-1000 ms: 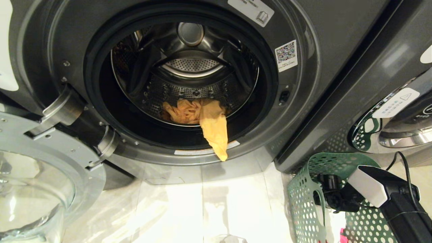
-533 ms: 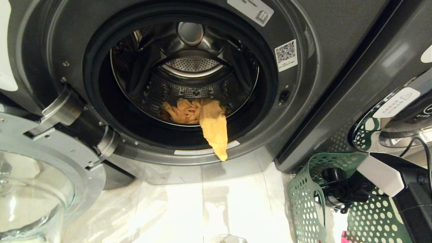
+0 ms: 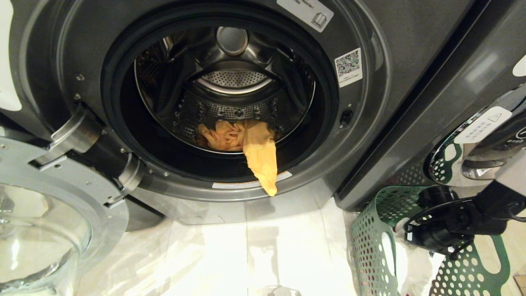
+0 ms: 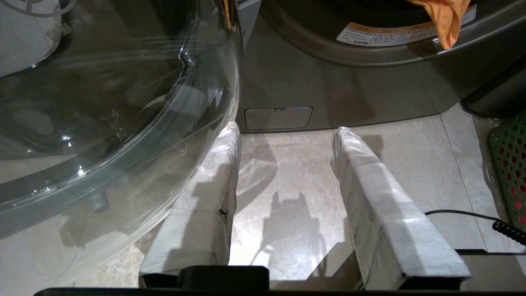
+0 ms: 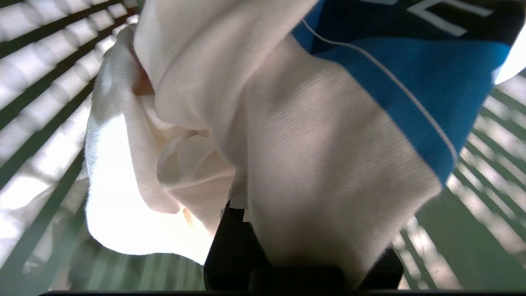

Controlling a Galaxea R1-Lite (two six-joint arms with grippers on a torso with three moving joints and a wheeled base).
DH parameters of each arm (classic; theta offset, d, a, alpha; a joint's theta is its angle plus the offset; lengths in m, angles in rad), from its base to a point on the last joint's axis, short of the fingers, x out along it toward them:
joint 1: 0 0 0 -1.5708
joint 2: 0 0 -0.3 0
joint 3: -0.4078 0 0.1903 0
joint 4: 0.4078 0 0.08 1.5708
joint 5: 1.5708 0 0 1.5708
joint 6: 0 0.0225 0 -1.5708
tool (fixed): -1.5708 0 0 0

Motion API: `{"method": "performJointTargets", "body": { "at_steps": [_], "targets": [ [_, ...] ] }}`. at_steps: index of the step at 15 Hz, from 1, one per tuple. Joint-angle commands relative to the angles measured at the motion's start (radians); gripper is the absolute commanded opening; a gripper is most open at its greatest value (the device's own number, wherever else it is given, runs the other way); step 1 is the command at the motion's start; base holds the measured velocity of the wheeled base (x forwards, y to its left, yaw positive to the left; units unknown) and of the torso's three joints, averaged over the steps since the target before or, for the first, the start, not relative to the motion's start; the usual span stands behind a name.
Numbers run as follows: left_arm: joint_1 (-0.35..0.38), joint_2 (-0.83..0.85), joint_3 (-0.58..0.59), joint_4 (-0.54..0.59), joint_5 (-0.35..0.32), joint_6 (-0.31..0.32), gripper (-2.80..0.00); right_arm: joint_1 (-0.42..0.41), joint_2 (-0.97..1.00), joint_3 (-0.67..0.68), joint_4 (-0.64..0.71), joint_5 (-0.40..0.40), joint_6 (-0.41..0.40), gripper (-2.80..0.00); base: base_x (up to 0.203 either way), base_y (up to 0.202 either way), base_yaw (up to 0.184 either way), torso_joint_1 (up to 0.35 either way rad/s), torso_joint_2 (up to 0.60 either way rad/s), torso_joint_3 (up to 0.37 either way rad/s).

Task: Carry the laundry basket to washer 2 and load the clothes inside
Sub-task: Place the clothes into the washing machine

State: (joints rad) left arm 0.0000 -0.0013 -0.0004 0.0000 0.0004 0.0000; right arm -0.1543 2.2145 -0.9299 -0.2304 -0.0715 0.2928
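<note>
Head view shows the right arm reaching in from the right edge, its right gripper (image 3: pixel 415 236) low over the laundry basket (image 3: pixel 370 246), which stands on the floor at the lower right, just beside the front corner of washer 2 (image 3: pixel 370 123). A white garment (image 3: pixel 411 267) hangs from the gripper inside the basket's rim. Right wrist view makes the grip plain: the black jaws are pinched together on a fold of this white cloth (image 5: pixel 287 164), which carries a blue band (image 5: pixel 411 82), with the green basket wall blurred behind it.

Washer 2 has its door (image 3: pixel 49 213) swung open to the left, glass bowl facing sideways. A mustard-yellow garment (image 3: pixel 254 148) lies in the steel drum (image 3: pixel 230 82), one end drooping over the door seal and past the lower lip. A second machine (image 3: pixel 485 139) stands to the right. Pale glossy floor tiles (image 3: pixel 246 255) spread in front.

Left wrist view alone shows the left gripper (image 4: pixel 287 135), hanging low above the tiles with its white-wrapped fingers (image 4: pixel 370 185) spread apart and empty, one finger next to the door glass, and the washer's small service flap (image 4: pixel 278 118) ahead.
</note>
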Motion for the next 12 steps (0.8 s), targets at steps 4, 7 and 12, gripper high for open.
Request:
{"method": "performJointTargets", "body": {
  "at_steps": [4,7,12],
  "targets": [
    [0.000,0.001,0.000,0.000,0.001,0.000,-2.80,0.010,-0.645,0.244,0.090,-0.012,-0.094,-2.80,0.000,0.000,0.000,0.000,0.00,0.000],
    [0.000,0.001,-0.001,0.000,0.000,0.000,-2.80,0.016,-1.017,0.310,0.233,-0.024,-0.264,-2.80,0.000,0.000,0.000,0.000,0.00,0.000],
    [0.000,0.001,-0.001,0.000,0.000,0.000,-2.80,0.176,-1.422,0.217,0.667,-0.032,-0.480,-2.80,0.000,0.000,0.000,0.000,0.00,0.000]
  ]
}}
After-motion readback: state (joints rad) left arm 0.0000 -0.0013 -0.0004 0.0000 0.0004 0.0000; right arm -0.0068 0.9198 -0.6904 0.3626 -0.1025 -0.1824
